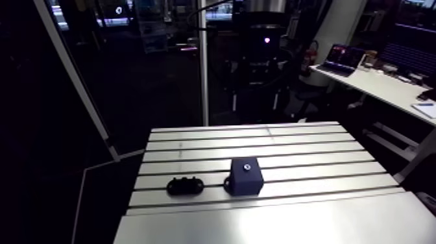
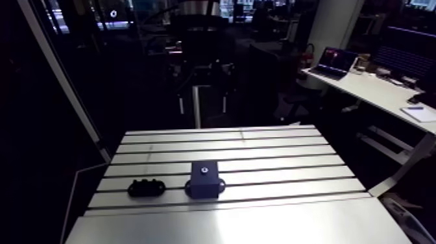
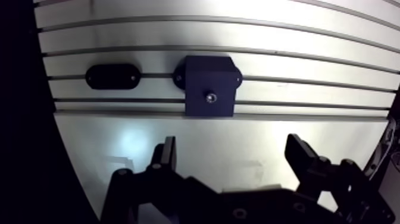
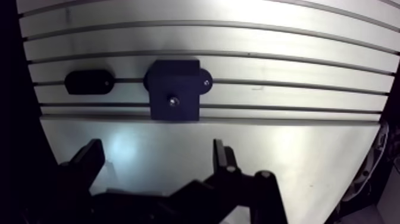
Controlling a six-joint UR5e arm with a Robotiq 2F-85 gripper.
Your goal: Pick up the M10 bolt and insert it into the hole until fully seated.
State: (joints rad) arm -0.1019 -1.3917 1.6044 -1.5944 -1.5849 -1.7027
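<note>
Judging the task as hardly begun: gripping nothing, carrying nothing, leaving both the pick-up and the insertion to be done. Holding the fingers (image 3: pixel 169 156) spread wide apart and empty, framing only bare desk (image 3: pixel 309 137) between them in the wrist view. Hovering over the smooth front strip of the desk, short of the slotted part. Seeing, ahead of the fingers and well apart from them, a dark block (image 3: pixel 207 86) sitting across a slot, and near it, not touching, a low dark oval holder (image 3: pixel 112 76). Finding the same pair in the lower centre of the arm view, holder to the left of block. Noticing a small bright dot (image 3: pixel 209 96) on the block's top face; taking it for the hole, though failing to rule out a bolt head already sitting there. Not managing to pick out the bolt itself with any certainty; guessing at the small bumps (image 1: pixel 185 180) on the holder's top in the arm view, too dark to confirm. Needing, on that reading, to be reaching forward to the holder, closing on the bolt, lifting, then lining up over the dot and pressing down until seated.
</note>
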